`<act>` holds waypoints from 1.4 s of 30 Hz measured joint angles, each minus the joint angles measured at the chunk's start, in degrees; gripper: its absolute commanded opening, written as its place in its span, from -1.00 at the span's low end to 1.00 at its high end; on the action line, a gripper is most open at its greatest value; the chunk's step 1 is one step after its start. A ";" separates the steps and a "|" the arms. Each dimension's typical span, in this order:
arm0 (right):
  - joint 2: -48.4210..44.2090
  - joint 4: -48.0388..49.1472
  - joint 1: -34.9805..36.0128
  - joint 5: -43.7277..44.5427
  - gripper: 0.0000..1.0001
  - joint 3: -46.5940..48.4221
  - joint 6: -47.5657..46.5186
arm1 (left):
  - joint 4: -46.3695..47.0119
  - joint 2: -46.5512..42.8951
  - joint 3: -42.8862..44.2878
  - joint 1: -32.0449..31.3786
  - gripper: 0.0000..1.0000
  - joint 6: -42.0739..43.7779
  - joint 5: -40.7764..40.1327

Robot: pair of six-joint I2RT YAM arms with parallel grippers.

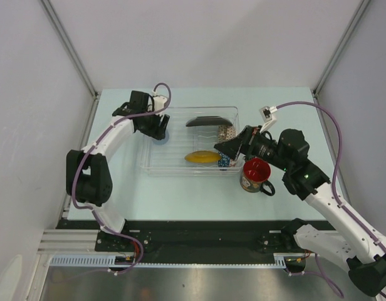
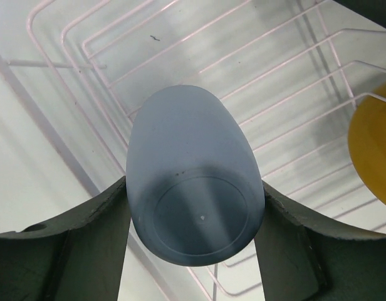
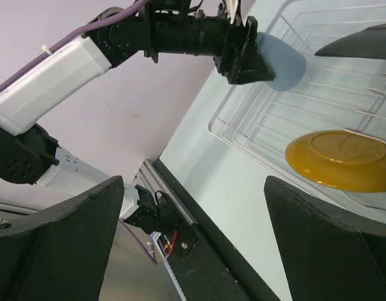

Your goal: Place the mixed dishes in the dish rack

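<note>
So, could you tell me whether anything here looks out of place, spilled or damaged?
Nothing stands out. No spill or breakage shows; the red-inside dark mug stands upright on the table beside the dish rack, simply not yet loaded.

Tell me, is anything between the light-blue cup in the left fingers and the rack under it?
Nothing visible is. The small light-blue cup, held by the left fingers, is above bare slots near the dish rack's left end; the yellow saucer lies well aside.
</note>
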 measured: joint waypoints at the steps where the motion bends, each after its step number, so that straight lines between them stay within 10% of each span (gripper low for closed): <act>1: 0.00 -0.09 0.00 0.02 1.00 -0.20 0.00 | 0.46 0.76 0.26 -0.09 -0.99 0.00 -0.31; 33: 0.13 -0.74 -0.72 0.20 0.99 -2.71 0.61 | 7.23 7.43 1.60 -1.68 -0.99 1.92 1.44; 42: -0.28 -0.68 -0.72 0.22 0.99 -3.93 0.92 | 6.54 7.91 1.53 -1.68 0.05 2.38 1.57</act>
